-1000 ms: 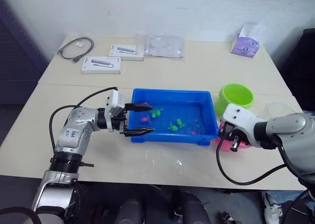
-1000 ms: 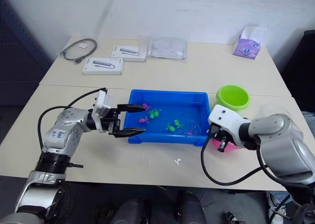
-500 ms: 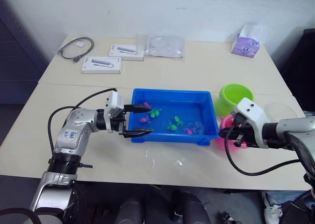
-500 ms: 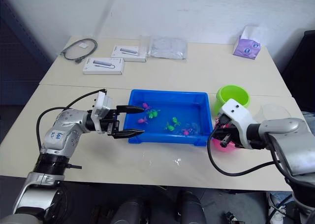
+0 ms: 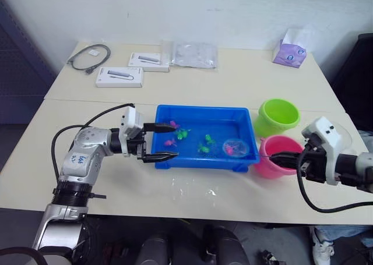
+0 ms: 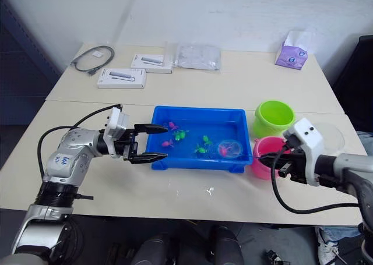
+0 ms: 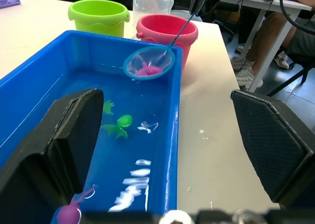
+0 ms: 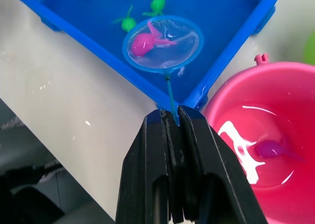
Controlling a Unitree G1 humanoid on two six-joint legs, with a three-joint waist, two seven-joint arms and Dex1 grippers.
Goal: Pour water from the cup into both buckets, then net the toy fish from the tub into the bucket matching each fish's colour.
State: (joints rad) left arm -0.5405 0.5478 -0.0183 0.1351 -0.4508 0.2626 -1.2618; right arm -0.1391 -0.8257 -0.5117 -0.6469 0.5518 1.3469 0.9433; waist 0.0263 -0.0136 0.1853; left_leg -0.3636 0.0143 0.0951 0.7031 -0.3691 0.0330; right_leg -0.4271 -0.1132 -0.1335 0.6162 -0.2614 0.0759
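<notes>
Right gripper (image 8: pixel 172 120) clamped on net (image 8: pixel 163 44) handle, hoop holding pink fish (image 8: pixel 142 43) over tub (image 5: pixel 245 159) corner beside pink bucket (image 5: pixel 281 144). Left gripper (image 5: pixel 161 141) spread wide at tub's opposite end.

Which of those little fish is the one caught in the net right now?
A pink fish: it lies inside the net, whose light-blue hoop is held over the tub. The green fish are loose in the tub, and another pink one sits in the pink bucket.

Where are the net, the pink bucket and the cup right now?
net (image 8: pixel 163 43), right wrist view, on the mesh inside the hoop.
pink bucket (image 8: pixel 256 93), right wrist view, on its inner wall.
cup (image 7: pixel 151 2), left wrist view, on its clear side wall.
</notes>
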